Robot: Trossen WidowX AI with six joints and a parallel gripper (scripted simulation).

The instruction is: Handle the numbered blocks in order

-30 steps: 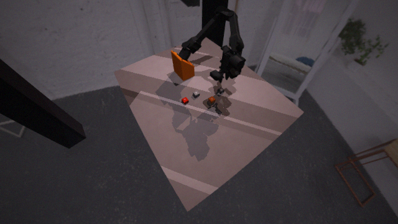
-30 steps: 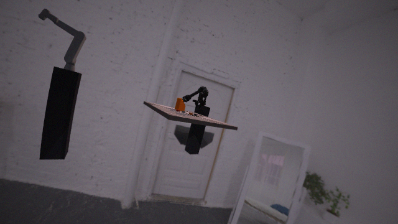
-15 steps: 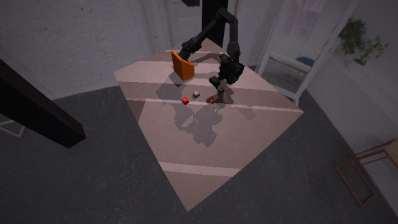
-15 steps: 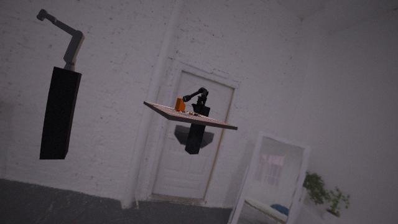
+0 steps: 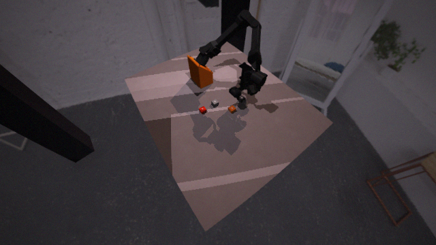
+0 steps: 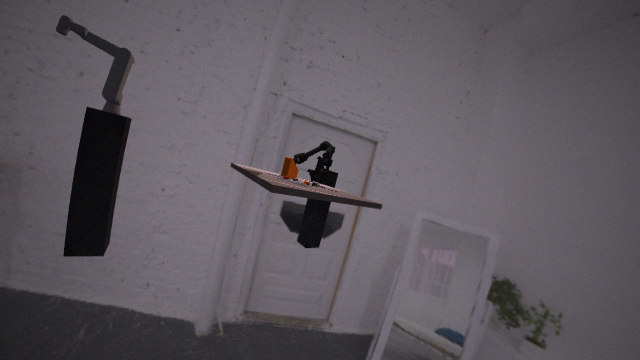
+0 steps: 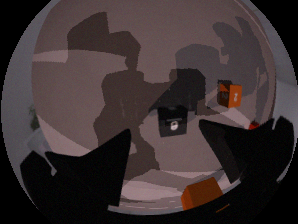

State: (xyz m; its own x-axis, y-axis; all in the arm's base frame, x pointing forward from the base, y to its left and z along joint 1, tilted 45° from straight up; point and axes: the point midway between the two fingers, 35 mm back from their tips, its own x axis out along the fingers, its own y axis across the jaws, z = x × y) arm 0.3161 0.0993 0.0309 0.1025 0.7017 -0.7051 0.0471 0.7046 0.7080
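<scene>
My gripper (image 5: 242, 94) (image 7: 166, 128) is open and empty, low over the dark block (image 5: 242, 99) (image 7: 172, 121). In the wrist view this block shows between and beyond the fingertips, with a light mark whose digit I cannot read for certain. An orange block (image 5: 231, 109) (image 7: 230, 95) stands close beside it; a pale mark on one side looks like a 2. A red block (image 5: 202, 109) (image 7: 254, 126) lies farther off, partly hidden by the right finger in the wrist view. A grey block (image 5: 214, 103) lies between red and orange in the top view; its digit is unreadable.
A tall orange panel-like object (image 5: 200, 73) (image 6: 289, 168) (image 7: 202, 194) stands on the table (image 5: 238, 163) on the arm's side, beyond the red and grey blocks. A dark arm part touches or nearly touches its top. Shadows of the arm cover the table around the blocks.
</scene>
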